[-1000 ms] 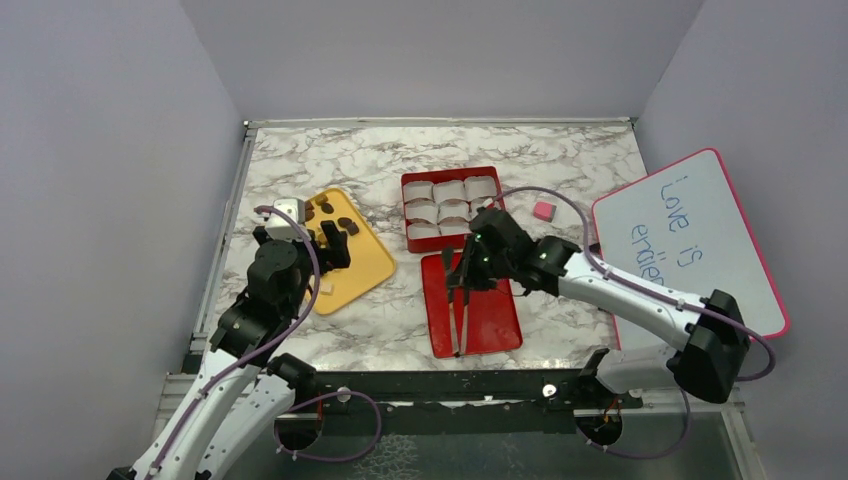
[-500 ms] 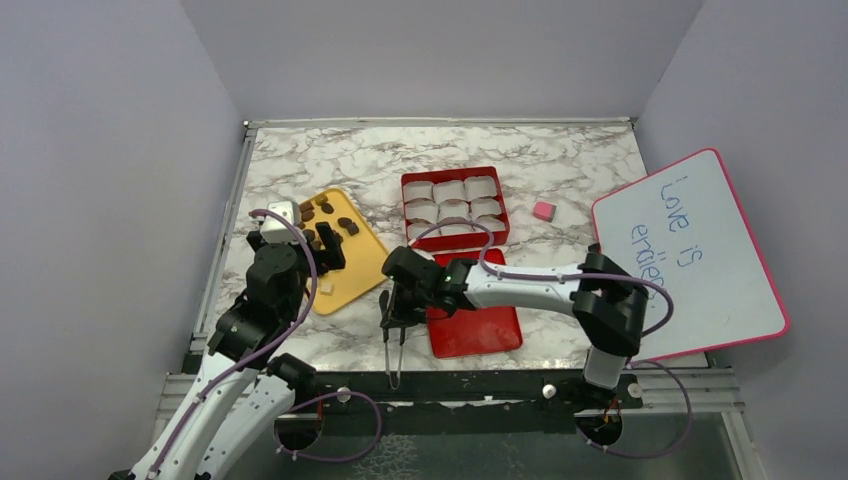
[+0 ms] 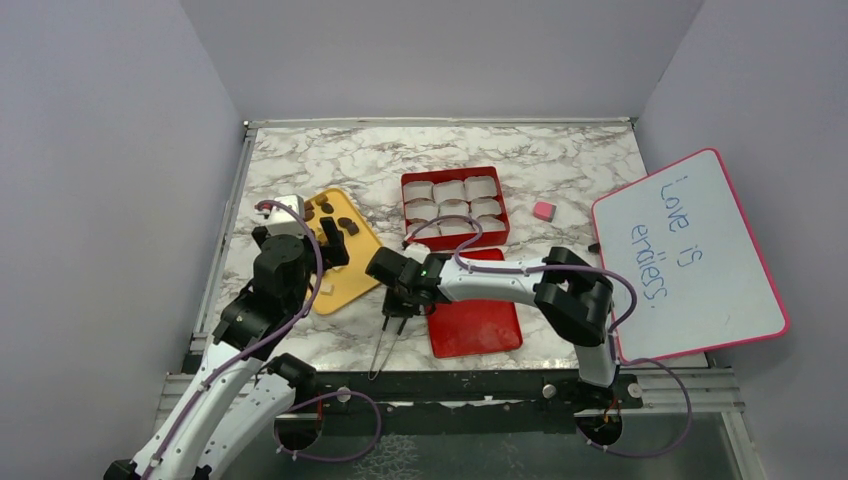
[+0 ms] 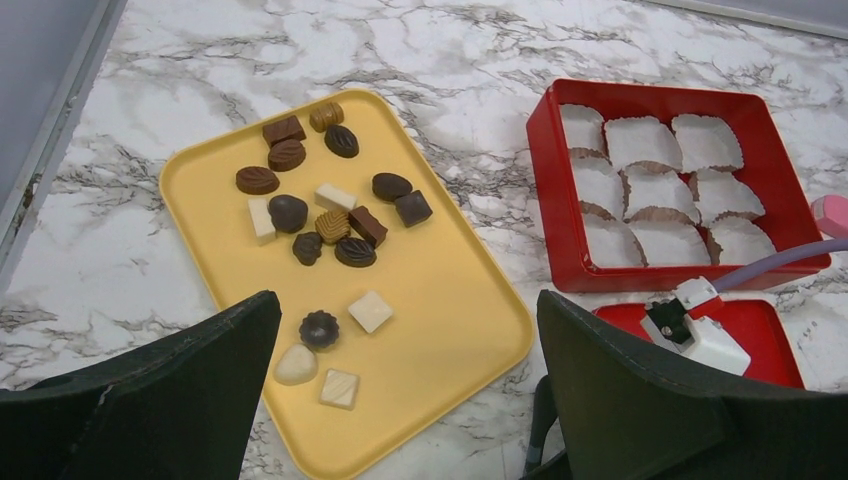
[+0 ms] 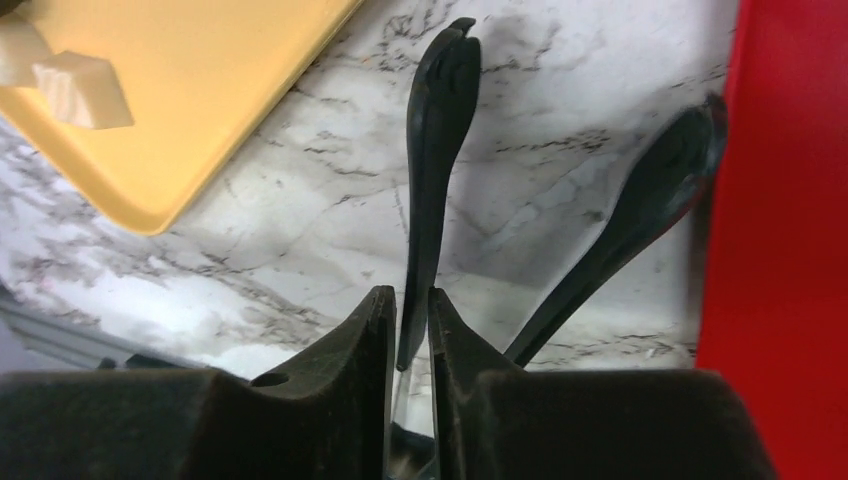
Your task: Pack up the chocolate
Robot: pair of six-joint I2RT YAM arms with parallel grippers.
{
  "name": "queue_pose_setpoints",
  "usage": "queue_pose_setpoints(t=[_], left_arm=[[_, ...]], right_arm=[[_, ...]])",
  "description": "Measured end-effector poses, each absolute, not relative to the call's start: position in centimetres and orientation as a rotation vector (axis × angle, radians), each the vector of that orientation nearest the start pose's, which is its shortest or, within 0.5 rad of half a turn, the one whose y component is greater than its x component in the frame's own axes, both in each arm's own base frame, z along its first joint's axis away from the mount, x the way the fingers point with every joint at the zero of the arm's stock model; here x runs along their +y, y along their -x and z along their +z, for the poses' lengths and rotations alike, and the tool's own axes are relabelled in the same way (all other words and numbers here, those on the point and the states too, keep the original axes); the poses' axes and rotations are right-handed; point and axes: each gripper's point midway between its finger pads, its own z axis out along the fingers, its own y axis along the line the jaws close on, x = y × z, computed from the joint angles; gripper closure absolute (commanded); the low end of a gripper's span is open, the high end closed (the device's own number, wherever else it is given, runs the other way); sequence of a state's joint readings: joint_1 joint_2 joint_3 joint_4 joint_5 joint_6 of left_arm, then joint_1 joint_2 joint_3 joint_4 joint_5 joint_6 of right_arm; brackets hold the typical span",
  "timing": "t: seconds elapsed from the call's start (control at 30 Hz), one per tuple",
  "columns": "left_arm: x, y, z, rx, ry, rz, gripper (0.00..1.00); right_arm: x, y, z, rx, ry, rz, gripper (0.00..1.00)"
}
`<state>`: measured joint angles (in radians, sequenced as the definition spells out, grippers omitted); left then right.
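The chocolate (image 4: 330, 225), dark rounds and pale cubes, lies on a yellow tray (image 4: 450, 300), seen from above too (image 3: 330, 215). My left gripper (image 4: 407, 300) hovers wide open over the tray's near part (image 3: 330, 245), holding nothing. Black tongs (image 3: 385, 345) lie spread in a V on the marble between the tray and a red lid (image 3: 475, 320). My right gripper (image 3: 398, 312) is down on them. Its fingers (image 5: 410, 292) stand a narrow slit apart, closed round one tong arm (image 5: 435, 180); the other arm (image 5: 640, 200) runs outside them. A pale chocolate (image 5: 80, 85) sits on the tray's corner.
A red box (image 3: 455, 172) lined with white paper cups stands behind the lid. A small pink block (image 3: 543, 210) lies to its right. A pink-framed whiteboard (image 3: 690, 250) leans at the right edge. The tongs' far end reaches the table's near edge.
My right arm has swung left off the red lid, carrying the tongs to the marble beside the tray. The tongs now splay into a V. The left arm has barely moved.
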<state>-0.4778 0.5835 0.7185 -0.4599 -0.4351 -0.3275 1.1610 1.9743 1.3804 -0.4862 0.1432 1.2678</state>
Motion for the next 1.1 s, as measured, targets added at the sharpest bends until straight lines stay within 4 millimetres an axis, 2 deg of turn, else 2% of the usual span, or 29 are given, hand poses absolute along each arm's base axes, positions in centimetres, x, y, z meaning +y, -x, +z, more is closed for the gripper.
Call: queue_pose_setpoints(t=[0.27,0.37,0.4,0.53,0.67,0.87,1.1], left_arm=[[-6.4,-25.0,23.4,1.881,0.172,-0.17,0.01],[-7.3,-25.1,23.0,1.912,0.164,-0.212,0.02],[-7.8,-25.0,22.5,1.938,0.156,-0.235,0.02],[-10.2,-24.8,20.4,2.066,0.107,-0.327,0.02],[-12.9,-24.4,17.2,2.231,0.046,-0.425,0.01],[-16.4,-22.2,12.7,2.445,-0.094,-0.474,0.02],[-20.4,-18.6,10.9,2.542,-0.237,-0.537,0.13]], right_arm=[[42.2,-18.5,4.1,2.721,-0.111,0.487,0.44],[42.0,-18.7,6.1,2.679,-0.03,0.516,0.34],[41.8,-18.7,7.0,2.659,-0.003,0.532,0.26],[39.7,-18.5,11.7,2.562,0.076,0.599,0.1],[37.3,-18.6,15.7,2.454,0.09,0.632,0.06],[32.5,-19.3,18.0,2.35,0.053,0.532,0.0],[27.3,-19.3,20.6,2.226,-0.007,0.499,0.0]])
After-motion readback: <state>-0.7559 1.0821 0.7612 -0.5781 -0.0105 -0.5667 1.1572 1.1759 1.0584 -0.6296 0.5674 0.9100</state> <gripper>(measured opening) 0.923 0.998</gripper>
